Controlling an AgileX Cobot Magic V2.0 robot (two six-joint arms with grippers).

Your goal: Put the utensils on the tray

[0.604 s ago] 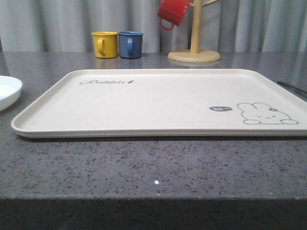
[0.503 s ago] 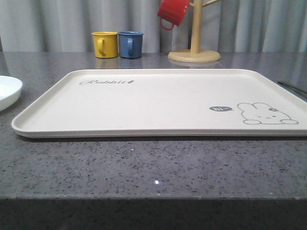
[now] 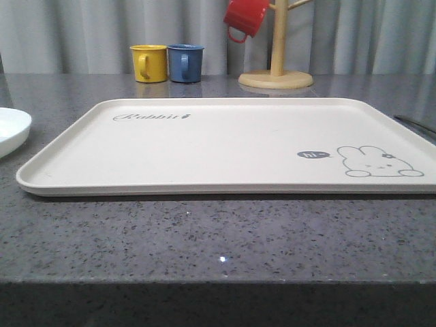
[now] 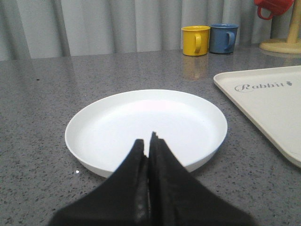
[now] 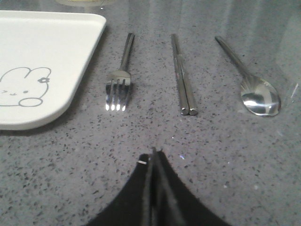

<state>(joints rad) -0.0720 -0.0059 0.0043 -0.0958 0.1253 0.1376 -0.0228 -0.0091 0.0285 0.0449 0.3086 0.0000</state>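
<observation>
The cream tray [image 3: 225, 146] with the rabbit drawing lies bare in the middle of the grey table. Its corners also show as tray [image 4: 268, 101] and tray [image 5: 42, 61]. The white plate [image 4: 146, 127] rests on the table left of the tray, its edge seen as plate [image 3: 12, 129]. My left gripper [image 4: 148, 141] is shut, empty, at the plate's near rim. Right of the tray lie the fork [image 5: 120, 77], the chopsticks [image 5: 183, 77] and the spoon [image 5: 251, 82], side by side. My right gripper [image 5: 154, 153] is shut and empty, short of the chopsticks' tips.
A yellow mug [image 3: 149, 63] and a blue mug [image 3: 185, 63] stand at the back. Beside them a wooden mug tree [image 3: 276, 71] carries a red mug [image 3: 244, 17]. A grey curtain closes the back. The table's front edge is near.
</observation>
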